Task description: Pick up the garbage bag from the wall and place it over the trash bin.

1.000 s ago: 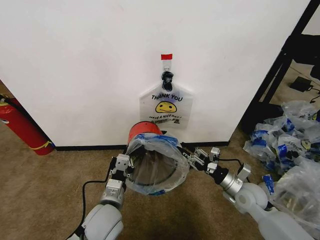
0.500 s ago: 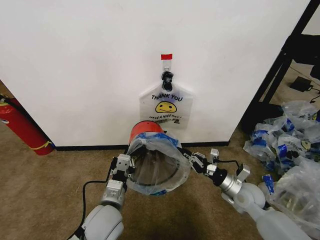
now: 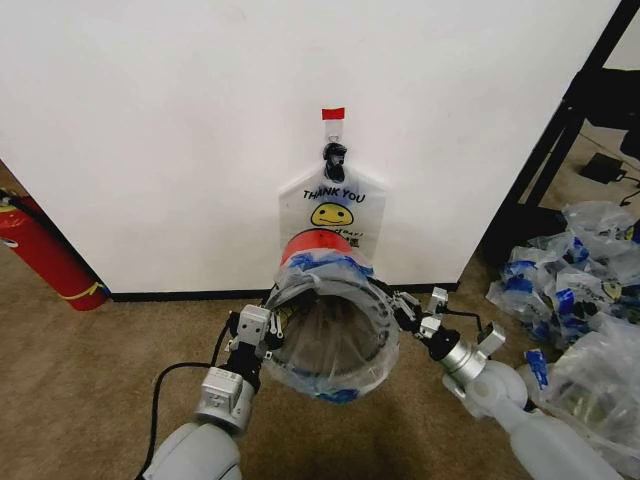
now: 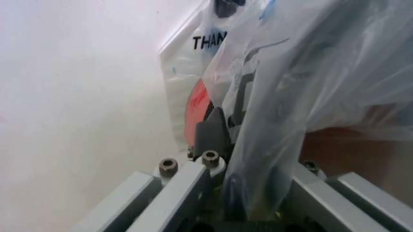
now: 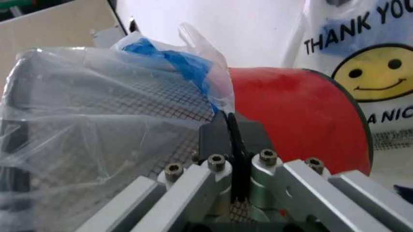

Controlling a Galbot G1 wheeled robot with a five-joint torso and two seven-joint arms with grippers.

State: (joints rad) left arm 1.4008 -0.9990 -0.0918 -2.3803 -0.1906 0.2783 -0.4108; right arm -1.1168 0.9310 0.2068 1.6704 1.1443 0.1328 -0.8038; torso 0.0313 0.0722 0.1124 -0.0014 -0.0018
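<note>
Garbage bag (image 3: 335, 335): thin, clear, crinkled film with blue printed patches, mouth stretched into a round hoop, held above the carpet floor (image 3: 90, 370) just in front of the wall (image 3: 180, 130). Trash bin (image 3: 318, 243): dark wire mesh with a smooth red section, black rim, inside the bag's mouth, held up off the floor between the tools. Left tool (image 3: 262, 330) pinches the bag's left edge, fingers closed on film. Right tool (image 3: 400, 312) clamps the right edge, jaws together on plastic. Flat white "THANK YOU" bag (image 3: 332, 212) hangs on the wall above.
</note>
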